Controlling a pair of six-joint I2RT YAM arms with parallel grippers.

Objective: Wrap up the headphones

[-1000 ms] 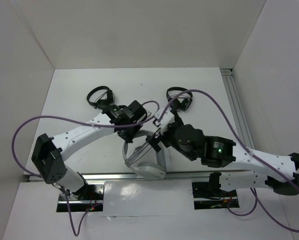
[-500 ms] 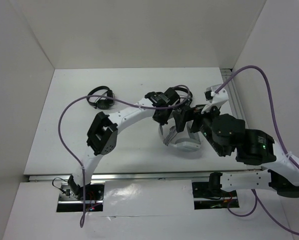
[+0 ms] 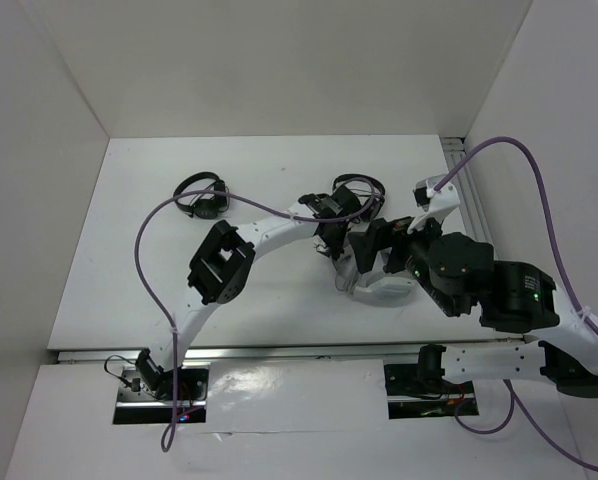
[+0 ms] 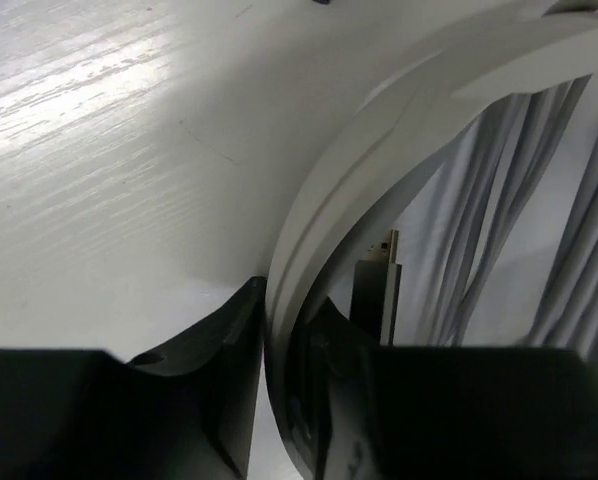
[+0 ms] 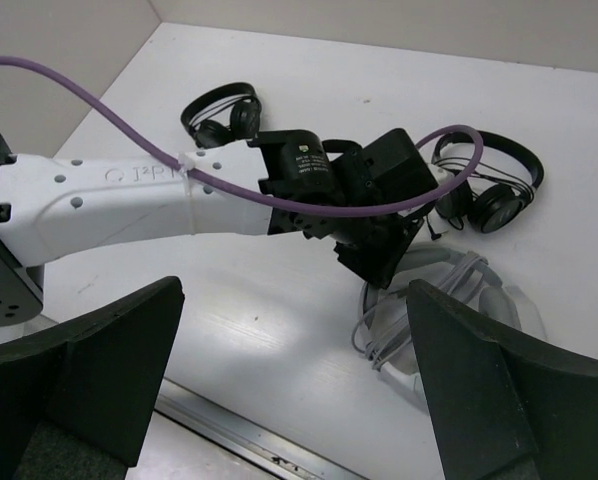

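The white headphones [image 3: 381, 287] lie on the table right of centre, with the grey cable [image 5: 379, 335] looped in several strands across the band. My left gripper [image 3: 341, 250] reaches across from the left and is opening around the wide white band [image 4: 379, 150], letting it go; in the left wrist view its black fingers [image 4: 241, 330] sit on either side of the band. A dark plug [image 4: 377, 285] with a metal tip stands just behind the band, beside the cable strands [image 4: 499, 200]. My right gripper [image 5: 294, 290] hangs open above the table, holding nothing, and looks down on the left gripper [image 5: 379, 255] and the headphones [image 5: 459, 300].
Two small black headphones lie on the table: one at the back left [image 3: 201, 193], one just behind the white pair [image 3: 359, 195]. A metal rail [image 3: 279, 352] runs along the front edge and another [image 3: 474, 200] along the right side. White walls enclose the table.
The left arm has swung right, taking the headphones from front centre to right of centre. The right arm has drawn back to the right and lifted.
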